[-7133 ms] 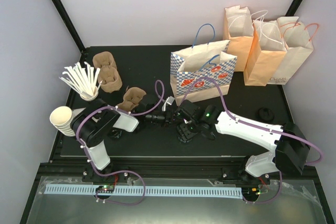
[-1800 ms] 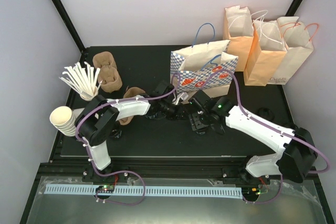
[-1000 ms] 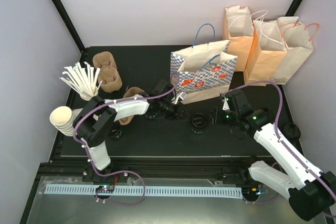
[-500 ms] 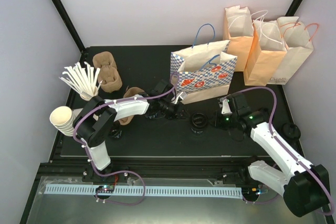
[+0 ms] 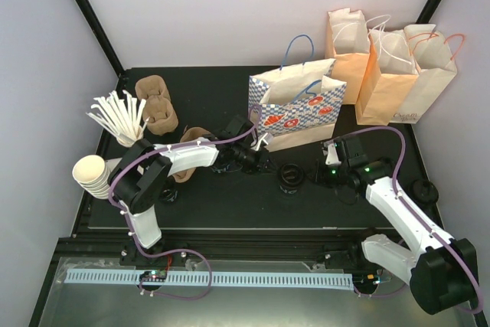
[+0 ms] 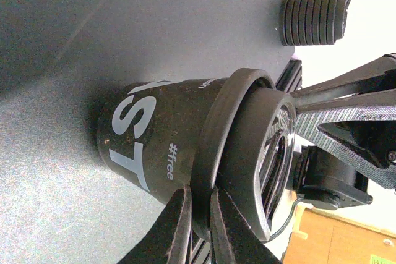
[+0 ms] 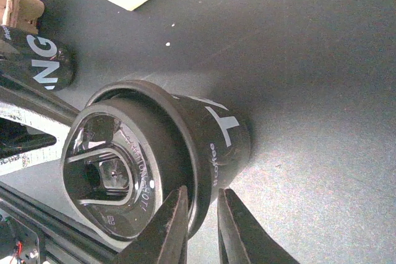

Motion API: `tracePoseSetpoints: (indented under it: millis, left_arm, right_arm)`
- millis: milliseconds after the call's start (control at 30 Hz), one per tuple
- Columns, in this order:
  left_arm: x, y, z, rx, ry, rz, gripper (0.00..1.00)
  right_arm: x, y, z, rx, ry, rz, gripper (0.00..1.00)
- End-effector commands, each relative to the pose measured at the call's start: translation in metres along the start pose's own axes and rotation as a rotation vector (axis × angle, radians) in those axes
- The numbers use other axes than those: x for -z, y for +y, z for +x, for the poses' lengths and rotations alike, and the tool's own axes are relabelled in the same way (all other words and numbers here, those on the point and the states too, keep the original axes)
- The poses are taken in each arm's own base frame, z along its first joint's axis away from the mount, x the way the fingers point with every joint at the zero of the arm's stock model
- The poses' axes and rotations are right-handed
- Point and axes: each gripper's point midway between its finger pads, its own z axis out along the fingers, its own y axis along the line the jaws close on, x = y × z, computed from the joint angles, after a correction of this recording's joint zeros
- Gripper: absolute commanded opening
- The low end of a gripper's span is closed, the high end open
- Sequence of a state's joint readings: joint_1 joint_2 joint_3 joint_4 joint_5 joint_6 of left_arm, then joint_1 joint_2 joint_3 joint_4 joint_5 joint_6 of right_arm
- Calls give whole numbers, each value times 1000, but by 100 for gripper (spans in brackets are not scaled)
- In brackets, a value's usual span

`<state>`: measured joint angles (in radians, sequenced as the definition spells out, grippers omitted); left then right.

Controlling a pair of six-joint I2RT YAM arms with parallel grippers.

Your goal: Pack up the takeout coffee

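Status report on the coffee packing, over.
Left claw shut on coffee cup rim; right claw likewise. Cup upright on table, not bagged. No obstacle seen.

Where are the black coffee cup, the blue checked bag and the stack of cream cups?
black coffee cup (image 5: 291,177): top view, on its round lid.
blue checked bag (image 5: 295,115): top view, on its printed front face.
stack of cream cups (image 5: 89,169): top view, on the top cup's open mouth.

The cup (image 5: 291,178) was black with white lettering. One bag (image 5: 295,109) wore blue-and-white checks with red blobs, perhaps fruit. The other bags (image 5: 387,74) were plain tan, the carriers (image 5: 157,105) brown, the table (image 5: 207,89) black.
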<state>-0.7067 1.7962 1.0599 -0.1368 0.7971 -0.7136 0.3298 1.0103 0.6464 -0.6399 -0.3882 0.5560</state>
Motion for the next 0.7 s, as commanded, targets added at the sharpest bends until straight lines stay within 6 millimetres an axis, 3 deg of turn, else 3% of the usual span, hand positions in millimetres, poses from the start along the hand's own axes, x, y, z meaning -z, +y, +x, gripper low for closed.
tracePoseSetpoints:
  millis: [0,233,400,533,667]
  left_arm:
    - [-2,-3,-10,-3,-17,4,7]
    - [-4,-1,-11,0,-15,4,8]
    - [-6,1,-11,7,-10,2,8]
    - [-12,11,-9,20,-1,-9,7]
    - [-20,29,-3,43,14,-31,7]
  right_arm:
    - [-2,2,-2,17,-1,-19,18]
    - [-13,4,2,26,56,-47,17]
    - [-18,-1,5,15,75,-27,10]
    - [-27,-11,12,-7,114,3,4]
    - [-40,-24,28,-36,185,24,3]
